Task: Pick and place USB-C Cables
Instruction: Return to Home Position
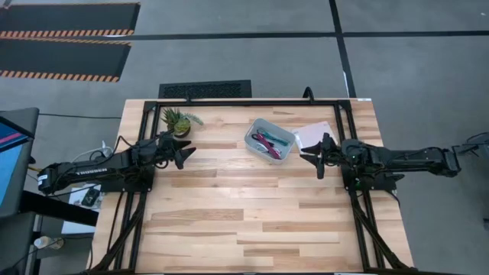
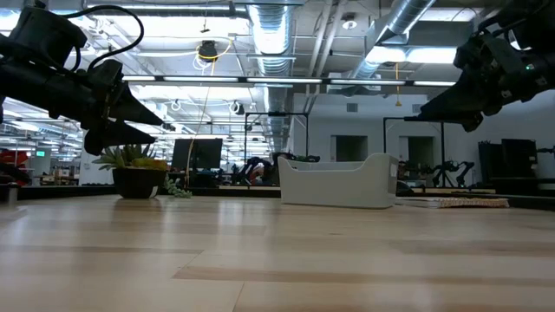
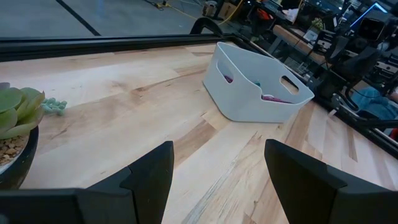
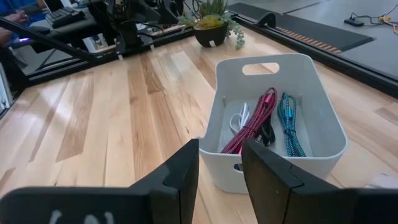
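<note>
USB-C Cables [image 4: 256, 121]: all lie inside the light-grey bin [image 4: 320, 155] at the far middle of the table [image 1: 229, 221]. The maroon-red and teal ones run lengthwise side by side, with the white-grey one coiled beside the maroon. None is seen on the tabletop.

Right gripper [image 4: 221, 146]: raised off the wood, just beside the bin's near wall and aimed at it. Fingers stand slightly parted and hold nothing.

Left gripper [image 3: 219, 146]: raised well apart from the bin, near the potted plant [image 1: 174, 121]. Fingers are spread wide and empty.

Risk, as judged: placing looks complete, so what remains is the retreat. The right arm is the concern — a forward or sideways drift while pulling away could nudge the light bin across the wood or tip it. The left arm could brush the plant if it swings outward.

Not verifiable: the black cable shows only as a dark sliver under the maroon one. The high view blurs the bin's contents into a pink-and-teal tangle, and the low view hides them behind the wall — the count of four rests on the right wrist view alone.
</note>
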